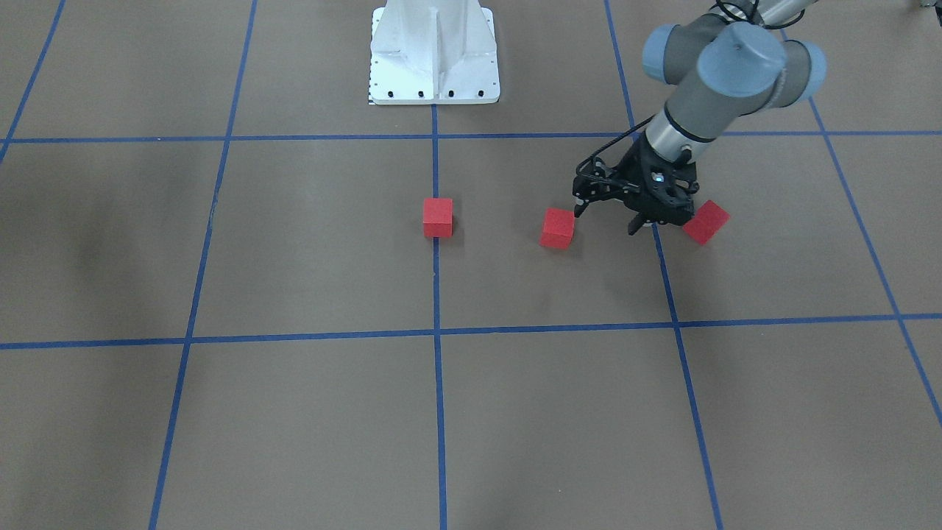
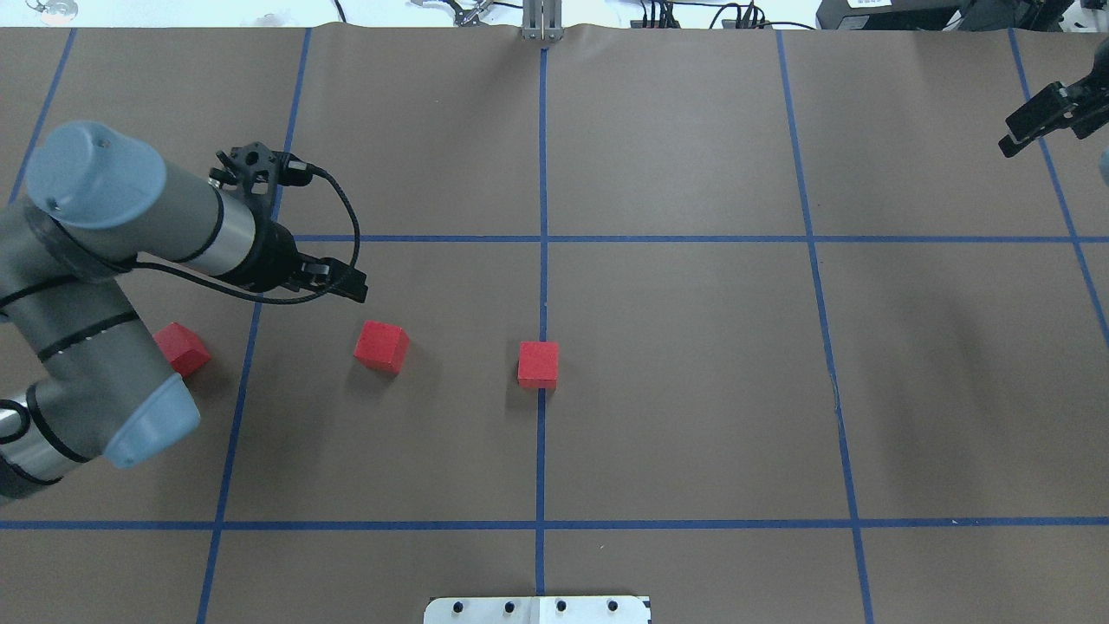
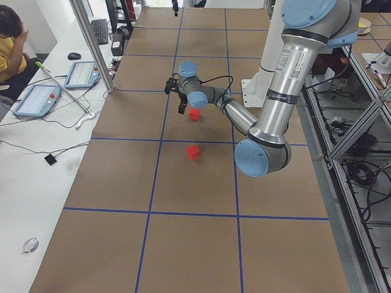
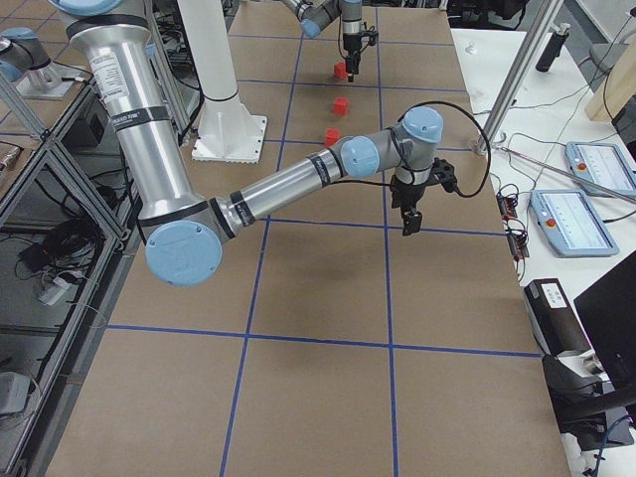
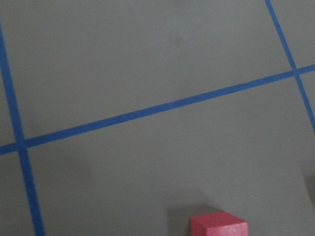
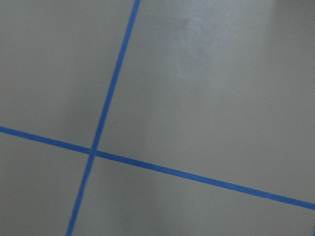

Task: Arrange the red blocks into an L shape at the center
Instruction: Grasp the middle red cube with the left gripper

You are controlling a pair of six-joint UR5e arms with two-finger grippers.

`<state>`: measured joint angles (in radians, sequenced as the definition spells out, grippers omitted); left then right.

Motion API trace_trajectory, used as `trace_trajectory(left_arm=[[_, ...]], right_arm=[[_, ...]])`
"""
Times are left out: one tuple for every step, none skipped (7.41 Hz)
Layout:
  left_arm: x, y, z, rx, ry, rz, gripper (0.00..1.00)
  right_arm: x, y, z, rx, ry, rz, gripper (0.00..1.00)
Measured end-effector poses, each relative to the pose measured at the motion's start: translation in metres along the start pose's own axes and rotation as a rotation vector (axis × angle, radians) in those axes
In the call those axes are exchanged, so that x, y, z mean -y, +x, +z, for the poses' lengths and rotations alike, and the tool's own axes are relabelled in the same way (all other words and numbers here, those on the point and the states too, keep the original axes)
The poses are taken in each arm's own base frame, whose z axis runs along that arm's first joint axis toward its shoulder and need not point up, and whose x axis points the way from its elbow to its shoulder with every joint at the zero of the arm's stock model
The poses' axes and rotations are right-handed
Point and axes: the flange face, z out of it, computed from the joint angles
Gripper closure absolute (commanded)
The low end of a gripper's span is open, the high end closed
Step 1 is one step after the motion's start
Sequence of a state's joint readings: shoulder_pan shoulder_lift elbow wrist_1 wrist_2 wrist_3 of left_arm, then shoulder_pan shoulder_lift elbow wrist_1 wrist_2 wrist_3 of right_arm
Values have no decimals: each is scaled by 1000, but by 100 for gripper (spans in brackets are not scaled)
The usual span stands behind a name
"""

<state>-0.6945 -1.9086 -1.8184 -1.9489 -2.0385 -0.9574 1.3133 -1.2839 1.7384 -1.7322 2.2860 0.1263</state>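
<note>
Brown table (image 1: 294,243), three red blocks (image 1: 438,217) apart

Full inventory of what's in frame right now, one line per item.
red blocks: 3, red, spaced row; one on the centre tape line, two toward the robot's left.
tape grid: blue, across the table.
table: 1, brown.
base plate: 1, white, robot-side edge, centre.
handheld screens: 2, grey, on the white side bench.
person: 1, yellow shirt, at that bench.
left arm: grey and blue, over the leftmost block.
left claw: black, open, empty, near the middle block.
right claw: black, far right, away from the blocks; open.
</note>
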Motion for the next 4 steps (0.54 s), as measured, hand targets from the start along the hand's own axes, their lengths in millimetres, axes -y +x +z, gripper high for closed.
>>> trace_trajectory(left_arm=[[-13,22,19,38,-18,-20,0],[-17,40,29,93,-33,-34,0],[-19,51,37,137,-44,-36,0],[-23,56,45,167,-49,-22,1]], right_arm=[[-3,10,2,-2,-7,-1,0],[-4,15,4,-2,-11,1,0],[-5,16,5,-3,-13,3,0],[-5,16,5,-3,-13,6,0]])
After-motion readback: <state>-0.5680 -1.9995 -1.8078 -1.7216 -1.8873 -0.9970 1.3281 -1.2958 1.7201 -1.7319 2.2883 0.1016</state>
